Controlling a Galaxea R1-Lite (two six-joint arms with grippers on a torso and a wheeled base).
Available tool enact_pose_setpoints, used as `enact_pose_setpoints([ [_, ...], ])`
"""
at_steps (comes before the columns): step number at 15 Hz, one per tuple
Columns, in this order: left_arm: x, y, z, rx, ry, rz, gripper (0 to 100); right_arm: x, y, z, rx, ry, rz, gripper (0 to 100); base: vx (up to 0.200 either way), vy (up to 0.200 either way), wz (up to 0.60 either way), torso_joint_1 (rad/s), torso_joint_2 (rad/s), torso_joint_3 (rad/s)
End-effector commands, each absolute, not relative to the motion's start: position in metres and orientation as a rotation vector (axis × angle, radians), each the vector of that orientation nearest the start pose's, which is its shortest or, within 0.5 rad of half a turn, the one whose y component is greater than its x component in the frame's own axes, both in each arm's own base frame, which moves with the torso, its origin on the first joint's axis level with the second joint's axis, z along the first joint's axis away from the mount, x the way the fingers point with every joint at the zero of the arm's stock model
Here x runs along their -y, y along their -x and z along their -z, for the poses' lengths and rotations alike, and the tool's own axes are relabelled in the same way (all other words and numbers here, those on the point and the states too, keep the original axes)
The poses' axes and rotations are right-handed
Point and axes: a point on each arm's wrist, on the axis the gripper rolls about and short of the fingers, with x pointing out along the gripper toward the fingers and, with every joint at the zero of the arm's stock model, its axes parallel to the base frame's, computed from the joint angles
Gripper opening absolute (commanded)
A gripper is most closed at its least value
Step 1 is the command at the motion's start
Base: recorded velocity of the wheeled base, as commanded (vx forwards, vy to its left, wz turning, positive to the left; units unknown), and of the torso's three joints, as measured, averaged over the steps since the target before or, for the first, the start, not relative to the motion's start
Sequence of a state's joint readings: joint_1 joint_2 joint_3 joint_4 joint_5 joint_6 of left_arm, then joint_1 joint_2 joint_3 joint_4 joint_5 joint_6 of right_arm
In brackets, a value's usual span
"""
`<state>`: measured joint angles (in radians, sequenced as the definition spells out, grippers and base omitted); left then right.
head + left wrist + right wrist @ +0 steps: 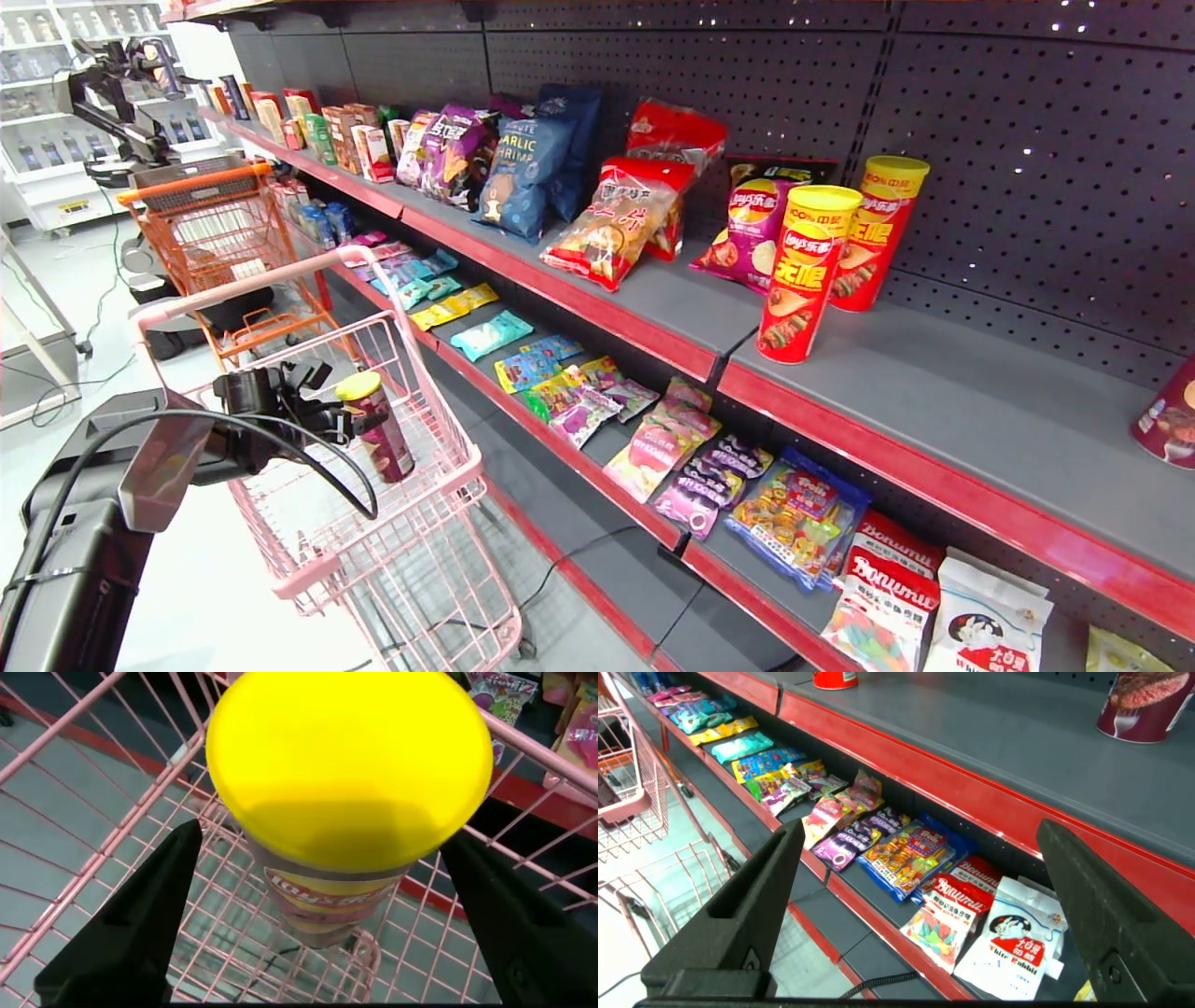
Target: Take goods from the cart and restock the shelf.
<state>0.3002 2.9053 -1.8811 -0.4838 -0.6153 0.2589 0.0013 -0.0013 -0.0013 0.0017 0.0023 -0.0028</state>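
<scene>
Your L pincer (320, 838) is open around 1 chips can (383, 439). Lid is up, long axis near upright w/ slight tilt, standing in the pink cart (308, 532). The bare shelf (934, 392) spot lies up & to the robot's right of it, next to 2 standing yellow-lid cans (808, 271). A 3rd, darker can (1167, 411) sits at far right. R pincer (918, 831): fingers spread, nothing in it, facing the shelf front. It's prob. nearer, but L is around the can. Carts: 2, pink & orange cart (215, 224).

We see print on the two red chip cans (805, 280), the blue bag (523, 177), the red-and-white packets (892, 583) and the maroon can (327, 896), though we quote no wording from any of them.
</scene>
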Motion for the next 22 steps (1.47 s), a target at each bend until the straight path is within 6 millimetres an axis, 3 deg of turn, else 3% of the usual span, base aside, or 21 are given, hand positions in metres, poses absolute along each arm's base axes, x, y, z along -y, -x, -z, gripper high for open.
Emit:
enact_pose_setpoints([
  [1,-0.145,-0.513,0.096,-0.444,-0.011,0.366,100,0.0,0.023,-0.076,0.0,0.003,-0.005,100,0.0,0.0,0.0,0.0,0.0,0.0],
  [9,-0.146,-0.519,0.097,-0.437,-0.031,0.381,100,0.0,0.023,-0.076,0.0,0.003,-0.005,100,0.0,0.0,0.0,0.0,0.0,0.0],
  [10,-0.145,-0.52,0.097,-0.434,-0.033,0.384,0,0.0,0.023,-0.076,0.0,0.003,-0.005,100,0.0,0.0,0.0,0.0,0.0,0.0],
  [15,-0.145,-0.52,0.102,-0.449,-0.025,0.386,0,0.0,0.023,-0.076,0.0,0.003,-0.005,100,0.0,0.0,0.0,0.0,0.0,0.0],
  [18,-0.147,-0.52,0.095,-0.444,-0.028,0.379,0,0.0,0.023,-0.076,0.0,0.003,-0.005,100,0.0,0.0,0.0,0.0,0.0,0.0],
  [22,-0.149,-0.497,0.03,-0.487,0.002,0.374,0,0.0,0.023,-0.076,0.0,0.003,-0.005,100,0.0,0.0,0.0,0.0,0.0,0.0],
])
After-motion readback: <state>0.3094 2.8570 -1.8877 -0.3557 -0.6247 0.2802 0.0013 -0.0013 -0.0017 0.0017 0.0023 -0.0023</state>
